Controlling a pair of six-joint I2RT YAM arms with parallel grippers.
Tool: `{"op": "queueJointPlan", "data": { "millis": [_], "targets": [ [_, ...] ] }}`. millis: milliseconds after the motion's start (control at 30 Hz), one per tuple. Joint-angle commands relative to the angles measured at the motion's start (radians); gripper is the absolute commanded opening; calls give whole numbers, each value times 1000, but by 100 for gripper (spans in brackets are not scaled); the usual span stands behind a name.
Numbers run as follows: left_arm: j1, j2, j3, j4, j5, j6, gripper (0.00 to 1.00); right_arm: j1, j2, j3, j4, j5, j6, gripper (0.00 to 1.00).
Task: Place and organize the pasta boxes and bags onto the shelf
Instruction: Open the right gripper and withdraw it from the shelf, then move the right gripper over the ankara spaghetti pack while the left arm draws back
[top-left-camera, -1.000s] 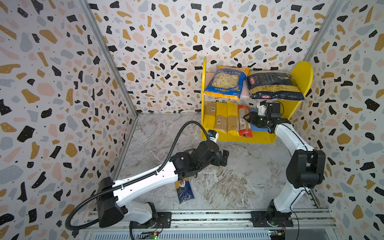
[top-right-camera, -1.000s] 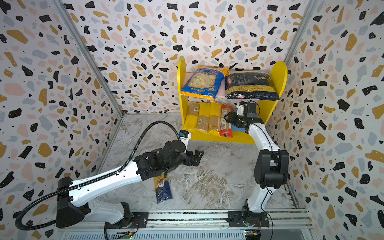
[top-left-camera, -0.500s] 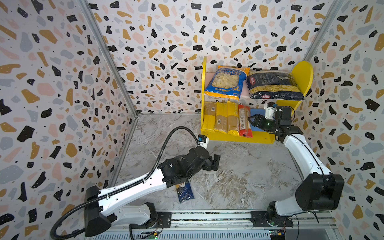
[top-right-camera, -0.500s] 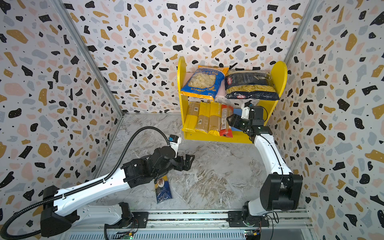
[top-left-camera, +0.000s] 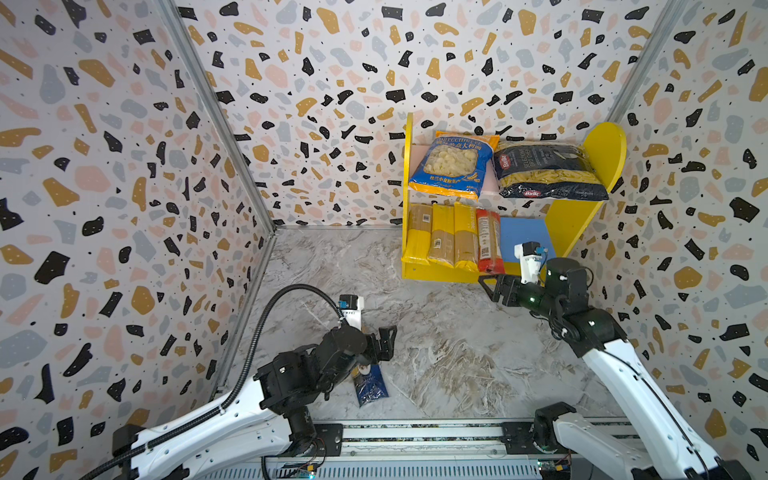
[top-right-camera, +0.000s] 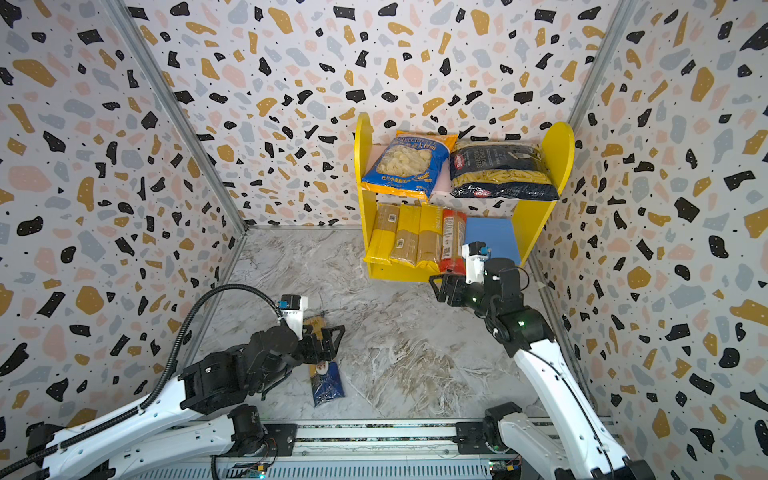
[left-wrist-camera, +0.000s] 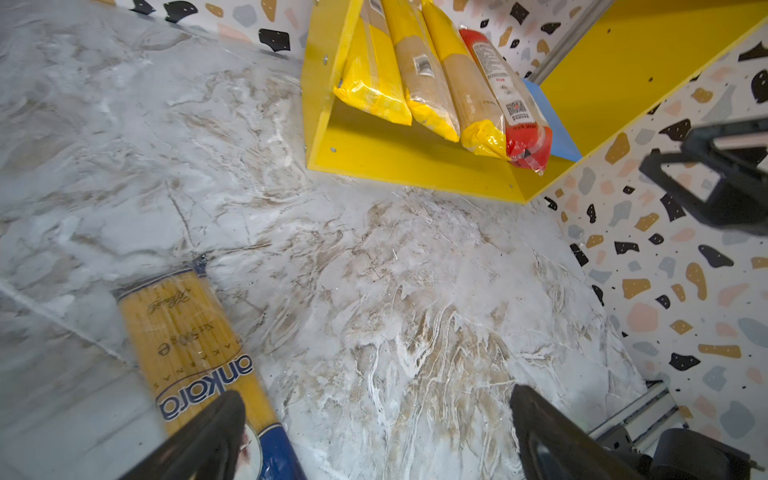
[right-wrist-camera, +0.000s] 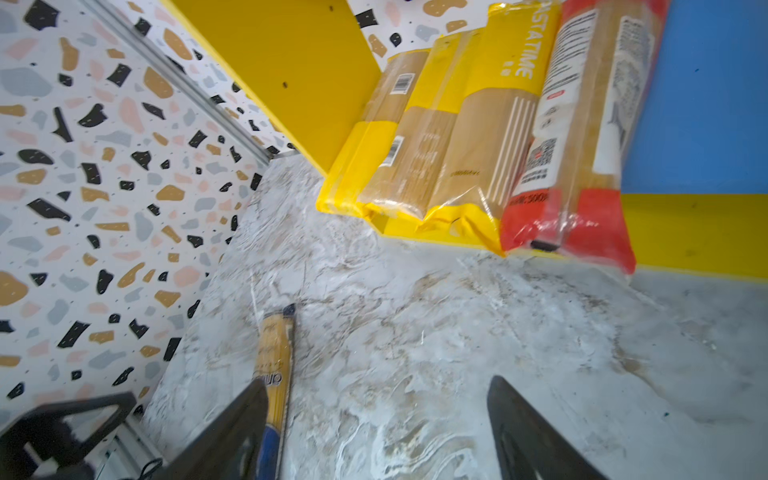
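Observation:
The shelf (top-left-camera: 598, 216) (top-right-camera: 360, 208) stands at the back right. Its upper board carries a blue-orange orecchiette bag (top-left-camera: 453, 166) and a navy Barilla bag (top-left-camera: 548, 174). On the blue lower board (top-left-camera: 523, 232) lie three yellow spaghetti packs (top-left-camera: 440, 237) (right-wrist-camera: 436, 158) and a slim red pack (top-left-camera: 488, 241) (left-wrist-camera: 511, 104). A blue-ended spaghetti pack (top-left-camera: 370, 386) (top-right-camera: 326, 382) (left-wrist-camera: 187, 332) (right-wrist-camera: 274, 353) lies on the floor. My left gripper (top-left-camera: 380, 345) (left-wrist-camera: 376, 395) hovers open well above it. My right gripper (top-left-camera: 490, 289) (right-wrist-camera: 376, 382) is open and empty in front of the shelf's base.
Terrazzo walls close in the marble floor (top-left-camera: 436, 332) on three sides. A metal rail (top-left-camera: 415, 436) runs along the front edge. The left arm's black cable hose (top-left-camera: 266, 316) loops up near the left wall. The right part of the blue board is bare.
My right gripper has pulled back out of the shelf's lower tier toward the front and opened wider. My left arm has drawn back toward the front left, over the floor pack.

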Motion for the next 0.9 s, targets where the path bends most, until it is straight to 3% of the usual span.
{"op": "queueJointPlan", "data": {
  "millis": [0,200,467,667,867],
  "targets": [
    [3,-59,-39,-76,-29,-94,100,55,-100,-70,-35,41,62,85],
    [3,-160,-115,-99,-15,-198,100,195,-220,-174,-54,83,116,87],
    [3,-195,-91,-204,-47,-234,100,365,-281,-282,-18,163,180,89],
    [3,-222,-84,-242,-78,-254,100,536,-200,-320,68,251,211,90],
    [3,-280,-102,-282,-89,-285,100,731,35,-260,152,380,210,92]
  ]
}}
